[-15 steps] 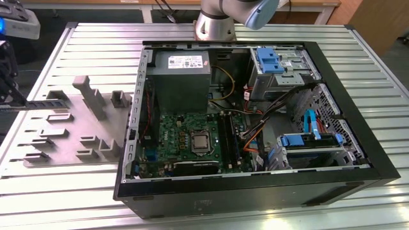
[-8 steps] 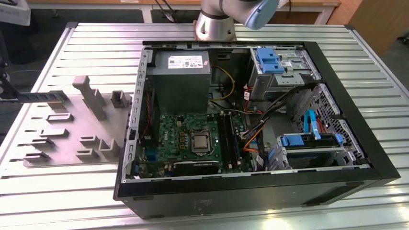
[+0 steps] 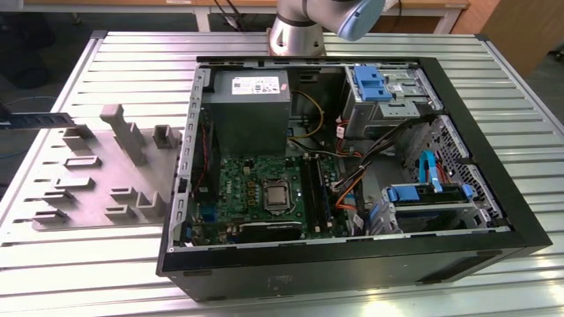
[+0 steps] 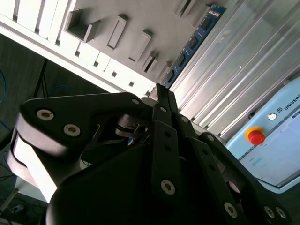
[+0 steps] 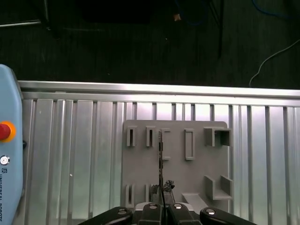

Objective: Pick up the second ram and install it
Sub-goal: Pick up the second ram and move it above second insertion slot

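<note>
The second ram (image 4: 194, 40) is a thin blue-green board with black chips, and my gripper (image 4: 161, 93) is shut on one end of it. In the first wrist view the ram (image 5: 161, 157) shows edge-on, reaching out from the gripper (image 5: 162, 202) over the grey fixture plate (image 5: 176, 176). In the exterior view the ram (image 3: 39, 120) hangs level at the far left, above the table's edge beside the fixture plate (image 3: 97, 175).
An open computer case (image 3: 352, 257) lies on the ribbed aluminium table (image 3: 115, 59), with the motherboard (image 3: 255, 181) and its long black slots (image 3: 316, 191) inside. Grey blocks stand up from the fixture plate. A box with a red button (image 5: 3, 131) sits at the table's end.
</note>
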You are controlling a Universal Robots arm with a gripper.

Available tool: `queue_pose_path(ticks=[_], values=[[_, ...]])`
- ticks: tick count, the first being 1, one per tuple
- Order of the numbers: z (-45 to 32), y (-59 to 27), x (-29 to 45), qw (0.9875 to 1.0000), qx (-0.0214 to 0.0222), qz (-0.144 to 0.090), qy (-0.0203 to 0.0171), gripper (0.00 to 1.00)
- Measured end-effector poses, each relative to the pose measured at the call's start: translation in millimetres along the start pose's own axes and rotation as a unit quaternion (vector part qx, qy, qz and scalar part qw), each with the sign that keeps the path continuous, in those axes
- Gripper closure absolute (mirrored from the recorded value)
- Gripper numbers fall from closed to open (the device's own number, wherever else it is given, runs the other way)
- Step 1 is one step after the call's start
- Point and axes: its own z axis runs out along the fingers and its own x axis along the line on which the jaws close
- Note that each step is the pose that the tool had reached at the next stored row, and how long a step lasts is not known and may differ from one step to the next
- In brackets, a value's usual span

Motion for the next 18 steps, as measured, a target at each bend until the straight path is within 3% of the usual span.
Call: queue_pose_path(ticks=[4,11,18], values=[[-6.4,0.5,-0.3,1.0000,0.0000,0.000,0.0000,0.88],[-6.7,0.2,-0.4,1.0000,0.0000,0.000,0.0000,0.88],[-7.5,-12.5,-0.3,1.0000,0.0000,0.000,0.0000,0.88]])
